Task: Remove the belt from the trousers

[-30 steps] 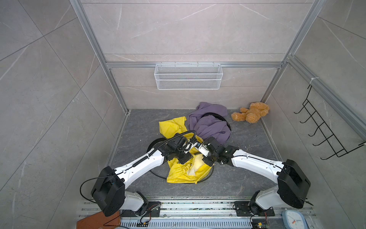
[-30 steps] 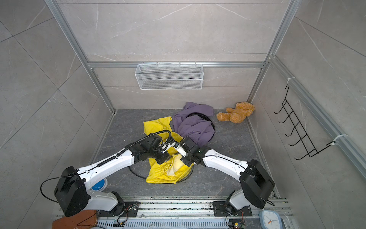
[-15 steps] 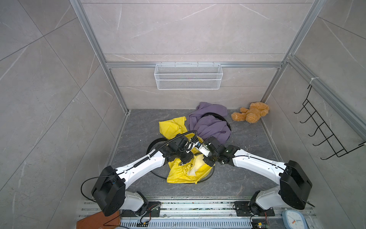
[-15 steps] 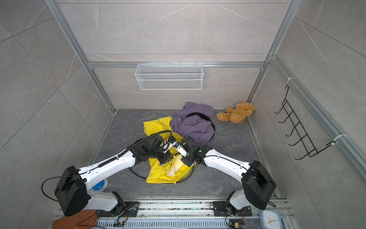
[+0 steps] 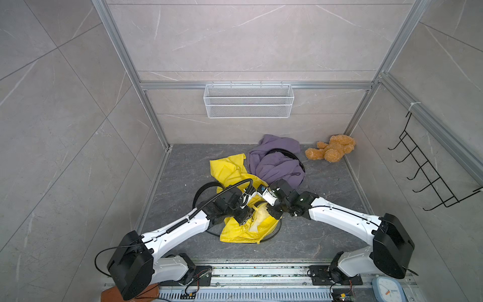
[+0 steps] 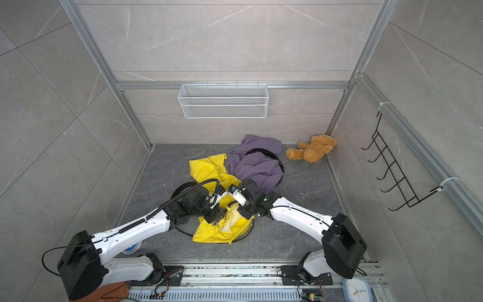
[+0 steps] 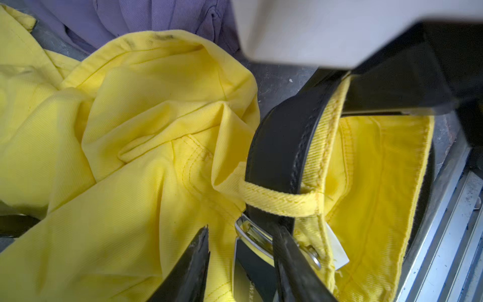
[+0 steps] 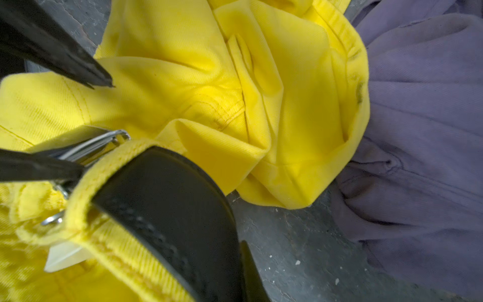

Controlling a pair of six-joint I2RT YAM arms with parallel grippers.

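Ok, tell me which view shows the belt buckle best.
Left wrist: the buckle is close and sharp beside the yellow loop. Right wrist shows the buckle edge-on, partly hidden. In both top views it cannot be made out.

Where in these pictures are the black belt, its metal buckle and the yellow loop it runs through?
black belt (image 7: 282,146): left wrist view, broad face of the strap.
metal buckle (image 7: 252,236): left wrist view, its shiny frame.
yellow loop (image 7: 277,202): left wrist view, middle of the band crossing the belt.
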